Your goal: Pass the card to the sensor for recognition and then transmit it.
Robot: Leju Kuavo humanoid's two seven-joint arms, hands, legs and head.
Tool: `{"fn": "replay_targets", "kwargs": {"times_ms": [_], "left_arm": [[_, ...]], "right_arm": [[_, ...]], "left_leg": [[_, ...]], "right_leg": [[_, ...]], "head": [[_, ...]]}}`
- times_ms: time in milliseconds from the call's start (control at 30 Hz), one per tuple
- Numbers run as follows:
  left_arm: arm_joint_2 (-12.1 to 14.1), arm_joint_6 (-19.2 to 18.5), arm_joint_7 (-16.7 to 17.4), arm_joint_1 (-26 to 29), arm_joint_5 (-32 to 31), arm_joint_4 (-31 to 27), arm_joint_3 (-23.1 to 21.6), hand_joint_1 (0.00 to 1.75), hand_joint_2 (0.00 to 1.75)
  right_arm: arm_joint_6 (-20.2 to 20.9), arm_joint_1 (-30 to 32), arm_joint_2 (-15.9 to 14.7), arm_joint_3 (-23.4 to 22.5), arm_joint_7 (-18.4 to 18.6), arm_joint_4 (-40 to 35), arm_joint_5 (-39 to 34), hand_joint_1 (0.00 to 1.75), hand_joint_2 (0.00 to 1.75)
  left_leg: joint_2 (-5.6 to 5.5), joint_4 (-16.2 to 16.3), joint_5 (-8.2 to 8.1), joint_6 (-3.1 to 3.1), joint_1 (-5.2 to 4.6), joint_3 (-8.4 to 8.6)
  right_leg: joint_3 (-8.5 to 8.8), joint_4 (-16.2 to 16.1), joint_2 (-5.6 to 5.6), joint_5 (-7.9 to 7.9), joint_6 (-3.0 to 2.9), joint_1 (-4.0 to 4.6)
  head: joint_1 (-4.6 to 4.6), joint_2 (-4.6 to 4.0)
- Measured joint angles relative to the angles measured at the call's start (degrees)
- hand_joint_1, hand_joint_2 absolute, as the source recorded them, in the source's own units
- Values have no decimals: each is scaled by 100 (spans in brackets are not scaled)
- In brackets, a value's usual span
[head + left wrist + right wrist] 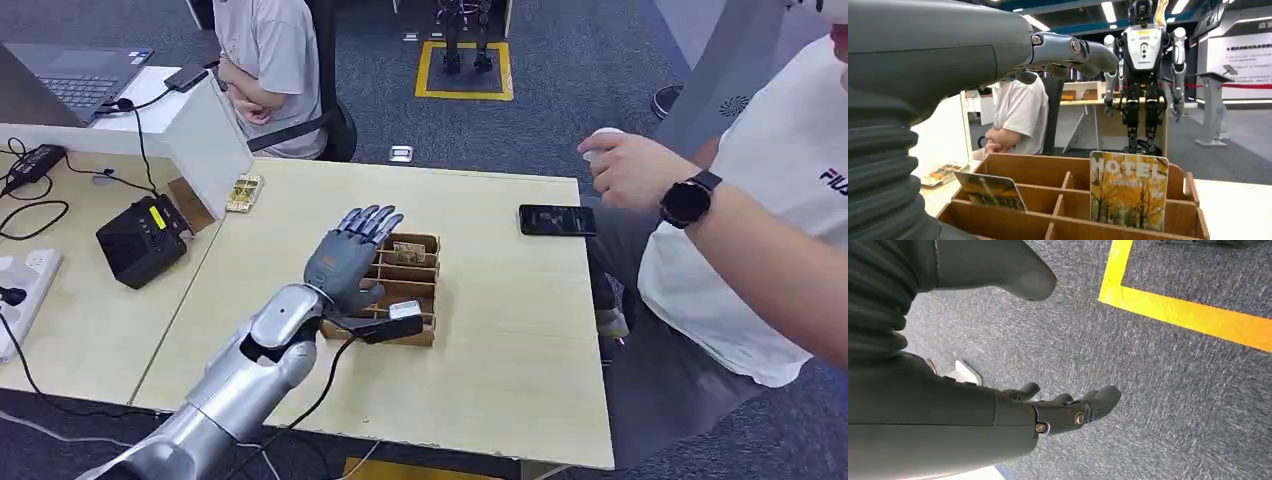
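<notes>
A card (1128, 191) printed with yellow autumn trees and the word "NOTEL" stands upright in a compartment of the wooden organizer (400, 285), a low divided box set near the middle of the light wooden table (500, 370). A second card (990, 191) leans tilted in another compartment of the same box, off to one side of the first. The left hand (350, 262) hovers above the organizer with its fingers (1083, 50) stretched out flat and slightly apart, holding nothing and touching neither card. Its silver arm comes in from the near edge of the table, with a dark cable trailing beneath the wrist. The right hand (1063, 407) hangs down over grey carpet (1158, 390) beside a yellow floor line (1188, 315), its fingers loosely extended and empty. On the table beyond the organizer lies a dark phone (556, 219), and near the far left corner rests a small patterned card (244, 192). A black box-shaped device (143, 240) with a small yellow display sits on the adjoining table to the left, close to cables and a laptop (80, 75). A person in a white shirt (760, 220), wearing a dark watch, reaches a hand toward the table's right edge. Another person (265, 70) sits behind the table with arms folded.
</notes>
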Motion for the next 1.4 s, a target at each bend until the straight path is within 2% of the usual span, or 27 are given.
{"fn": "replay_targets", "kwargs": {"times_ms": [133, 267, 500, 667, 967, 1300, 1400], "left_arm": [[-22, 44, 31, -7, -64, 99, 0, 0, 175], [-18, 186, 120, -18, -389, 267, 13, 0, 175], [7, 286, 114, -15, -601, 498, 216, 0, 175], [76, 267, 48, -24, -507, 516, 463, 0, 175], [172, 5, -81, -187, -247, 322, 985, 0, 175], [221, -44, -107, -196, -227, 313, 1095, 0, 175], [221, -120, -223, -195, -86, 313, 1117, 0, 175]], "right_arm": [[2, 3, 0, 20, 9, 0, 0, 0, 175], [0, 4, 0, 39, 11, 0, 0, 0, 175], [0, 10, 0, 52, -4, 0, 0, 0, 175], [-7, 23, 0, 77, 0, 0, 0, 0, 175], [-2, 30, 0, 85, 0, 0, 0, 0, 175], [0, 29, 0, 90, 11, 0, 0, 0, 175], [-2, 29, 0, 92, 13, 0, 0, 0, 175]], "left_leg": [[0, 0, 0, 0, 0, -1], [0, 0, 0, 0, 0, -1], [0, 0, 0, 0, 0, -2], [0, 0, 0, 0, 0, -2], [0, 0, 1, 0, 0, -2], [0, 0, 0, 0, 0, -3], [0, 0, 0, 0, 0, -3]], "right_leg": [[0, 0, 0, 0, 0, 0], [1, 0, 0, 0, 0, 0], [1, 1, -1, 0, 0, 0], [1, 2, 0, 0, 0, 0], [1, 2, -1, 1, 0, 0], [1, 2, -1, 1, 0, 0], [1, 2, -1, 1, 0, 0]], "head": [[0, 0], [0, 0], [0, 0], [0, 0], [0, 0], [0, 0], [0, 0]]}}
